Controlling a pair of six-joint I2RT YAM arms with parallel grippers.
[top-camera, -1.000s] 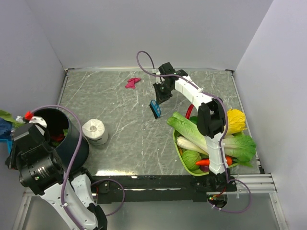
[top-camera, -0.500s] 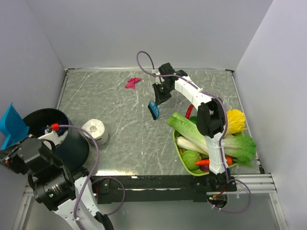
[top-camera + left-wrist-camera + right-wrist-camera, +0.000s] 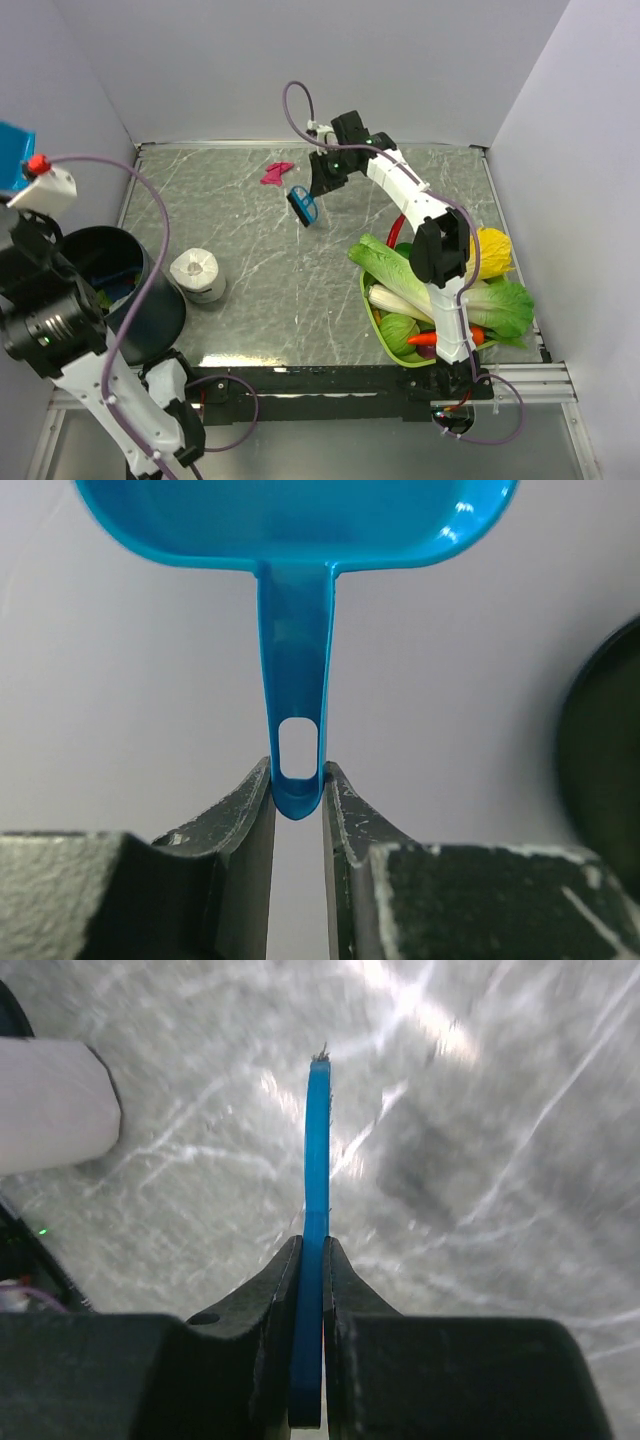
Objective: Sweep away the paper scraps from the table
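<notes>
One magenta paper scrap [image 3: 274,174] lies on the grey marble table [image 3: 270,300] near the back wall. My right gripper [image 3: 322,186] is shut on a blue brush [image 3: 302,207], which hangs just right of and nearer than the scrap, apart from it. In the right wrist view the brush [image 3: 317,1160] is edge-on between the shut fingers [image 3: 311,1260]. My left gripper [image 3: 297,788] is shut on the handle of a blue dustpan [image 3: 300,520], held high by the left wall [image 3: 14,156]. The scrap does not show in either wrist view.
A dark round bin [image 3: 135,290] with coloured bits inside stands at the front left, and its rim shows in the left wrist view [image 3: 610,750]. A white tissue roll [image 3: 198,272] stands beside it. A green basket [image 3: 378,318] of vegetables fills the right front.
My left arm has swung the dustpan up from beside the bin to high against the left wall. My right gripper has carried the brush left and farther back, closer to the magenta scrap.
</notes>
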